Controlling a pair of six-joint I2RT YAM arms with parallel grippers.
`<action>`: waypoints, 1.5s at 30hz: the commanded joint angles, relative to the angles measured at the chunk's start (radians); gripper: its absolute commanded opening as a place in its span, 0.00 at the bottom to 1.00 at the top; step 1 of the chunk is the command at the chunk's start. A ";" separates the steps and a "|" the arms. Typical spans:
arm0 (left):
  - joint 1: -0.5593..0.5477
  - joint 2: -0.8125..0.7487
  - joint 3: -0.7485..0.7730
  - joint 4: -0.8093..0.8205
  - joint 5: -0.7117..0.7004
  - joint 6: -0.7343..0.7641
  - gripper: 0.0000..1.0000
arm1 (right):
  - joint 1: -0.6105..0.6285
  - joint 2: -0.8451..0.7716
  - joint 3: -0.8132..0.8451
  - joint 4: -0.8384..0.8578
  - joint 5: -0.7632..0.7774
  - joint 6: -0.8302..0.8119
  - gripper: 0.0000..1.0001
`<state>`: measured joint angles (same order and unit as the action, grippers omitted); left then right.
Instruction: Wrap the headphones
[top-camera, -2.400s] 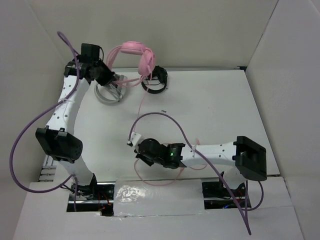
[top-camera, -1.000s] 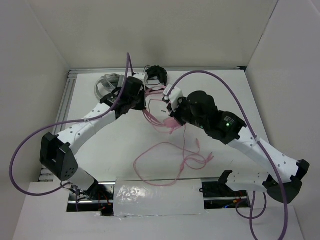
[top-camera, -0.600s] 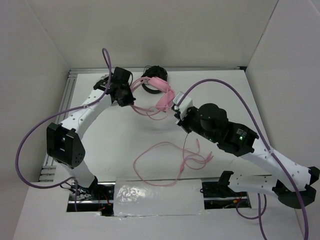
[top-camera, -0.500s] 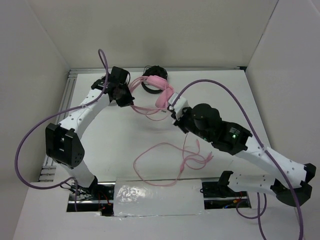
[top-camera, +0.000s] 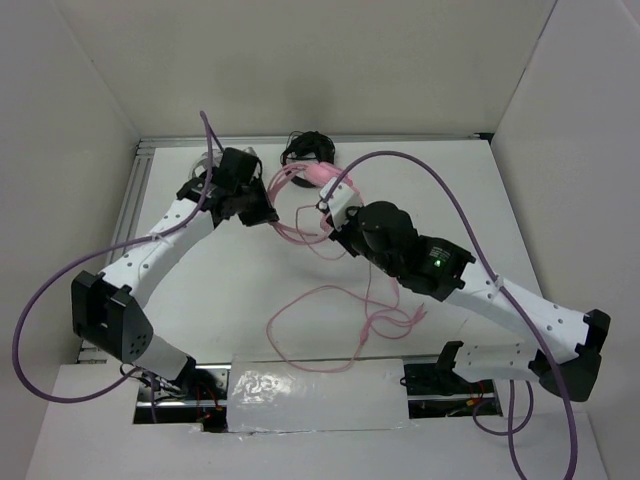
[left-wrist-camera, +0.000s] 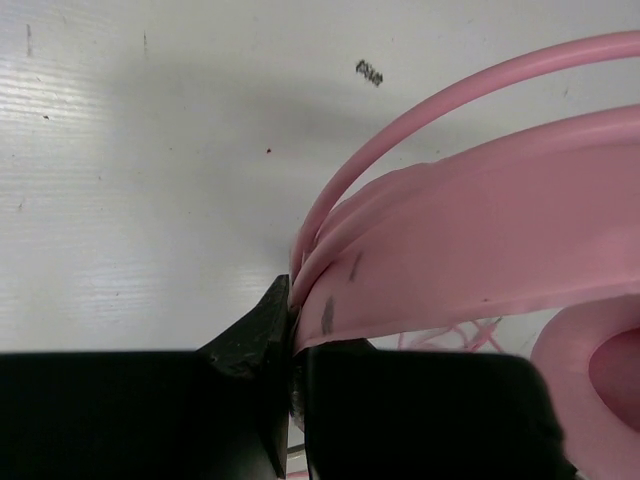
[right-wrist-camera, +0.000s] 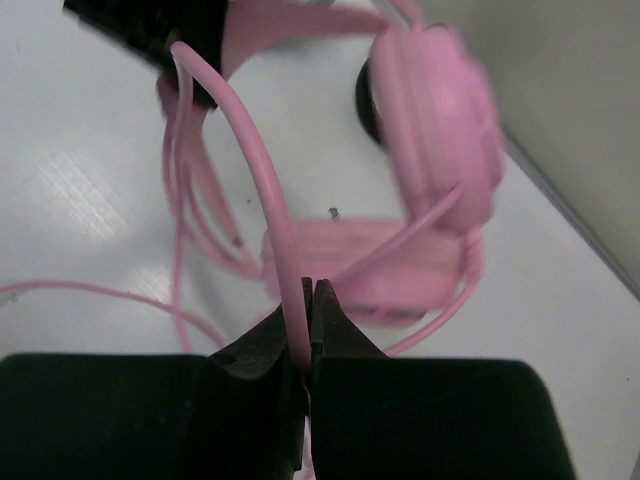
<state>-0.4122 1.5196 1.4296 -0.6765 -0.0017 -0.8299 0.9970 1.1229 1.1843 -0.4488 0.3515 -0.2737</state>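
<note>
Pink headphones (top-camera: 312, 178) hang between two arms near the table's (top-camera: 230, 300) far edge, seen from above. The left gripper (top-camera: 266, 213) and right gripper (top-camera: 328, 220) sit close on either side, while slack cable (top-camera: 320, 325) sprawls in loops toward the near edge. That tangle could snag or knot as winding draws it in, and black headphones (top-camera: 308, 150) just behind risk a knock. Left wrist view: jaws clamped on the headband's (left-wrist-camera: 480, 240) middle, a narrow hold that might twist free under a tug. Right wrist view: jaws pinched together on the thin cable, the earcup (right-wrist-camera: 440, 110) beyond; too hard a pull could slip the strand out or loosen strands lying over the band.
</note>
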 joint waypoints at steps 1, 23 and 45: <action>-0.028 -0.078 -0.056 0.130 0.040 0.054 0.00 | 0.005 0.024 0.109 0.091 0.082 -0.015 0.00; -0.120 -0.184 -0.074 0.028 -0.117 0.064 0.00 | -0.018 -0.060 -0.026 0.232 0.104 -0.010 0.00; -0.123 -0.341 -0.279 0.230 0.169 0.261 0.00 | -0.098 -0.195 -0.213 0.607 0.182 -0.047 0.00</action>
<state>-0.5392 1.2201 1.1442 -0.5503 0.1158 -0.5743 0.9188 0.9745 0.9463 0.0681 0.5694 -0.3229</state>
